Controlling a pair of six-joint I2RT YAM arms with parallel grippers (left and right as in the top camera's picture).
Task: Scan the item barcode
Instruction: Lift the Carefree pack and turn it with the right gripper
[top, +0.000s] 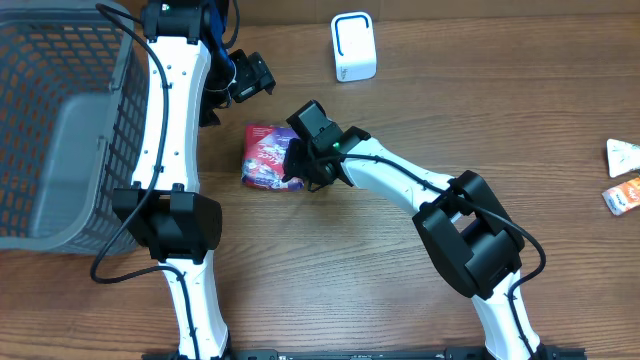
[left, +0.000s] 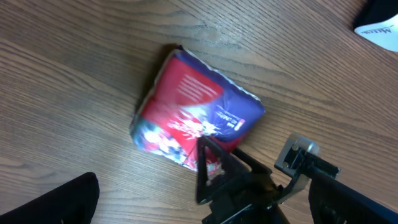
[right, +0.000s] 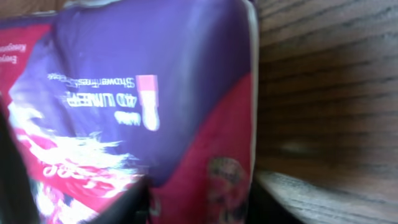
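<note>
The item is a soft red and purple packet (top: 265, 155) lying flat on the wooden table, left of centre. My right gripper (top: 297, 165) is down at its right end. In the right wrist view the packet (right: 155, 93) fills the frame, and the right gripper (right: 199, 205) is closing its dark fingers on it. My left gripper (top: 235, 85) hovers open just behind the packet. Its wrist view looks down on the packet (left: 193, 112), with nothing held in the left gripper (left: 205, 208). No barcode shows on the faces in view.
A white boxy device (top: 353, 47) stands at the back centre of the table and shows as a corner (left: 379, 28) in the left wrist view. A grey mesh basket (top: 60, 130) fills the left side. Two small packets (top: 622, 157) (top: 625, 195) lie at the right edge.
</note>
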